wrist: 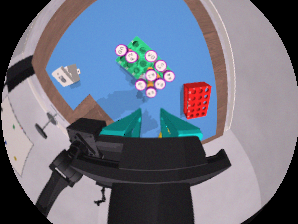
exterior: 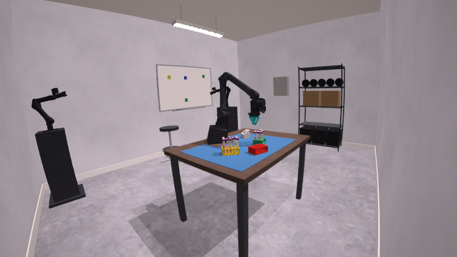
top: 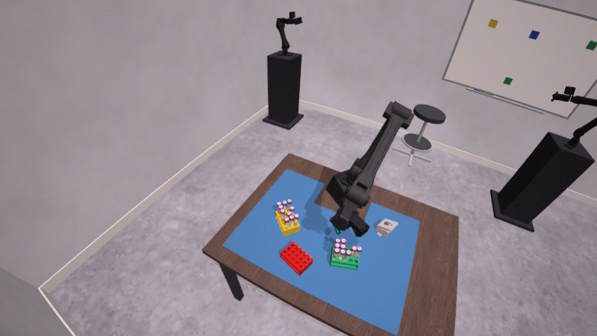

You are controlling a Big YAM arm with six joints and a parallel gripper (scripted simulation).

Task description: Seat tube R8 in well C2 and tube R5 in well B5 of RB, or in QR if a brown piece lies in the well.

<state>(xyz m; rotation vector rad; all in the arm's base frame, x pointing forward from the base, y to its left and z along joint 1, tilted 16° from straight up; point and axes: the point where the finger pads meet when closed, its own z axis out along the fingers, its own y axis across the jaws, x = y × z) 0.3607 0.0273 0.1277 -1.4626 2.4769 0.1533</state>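
Observation:
The green rack RA (top: 344,255) stands on the blue mat with several capped tubes; it also shows in the wrist view (wrist: 143,66) and in the exterior view (exterior: 259,139). The cap IDs are too small to read. The yellow rack RB (top: 283,222) holds several tubes at the mat's left. My gripper (top: 339,229) hangs high above the mat, just on the arm's side of RA, pointing down. Its teal fingers stand partly open with only the mat showing between them. It holds nothing.
The red rack QR (top: 296,257) stands empty between RB and RA, toward the table's front edge. The white DONE button box (top: 386,227) sits on the mat beyond RA, near the arm's base. A stool, pedestals and a shelf stand off the table.

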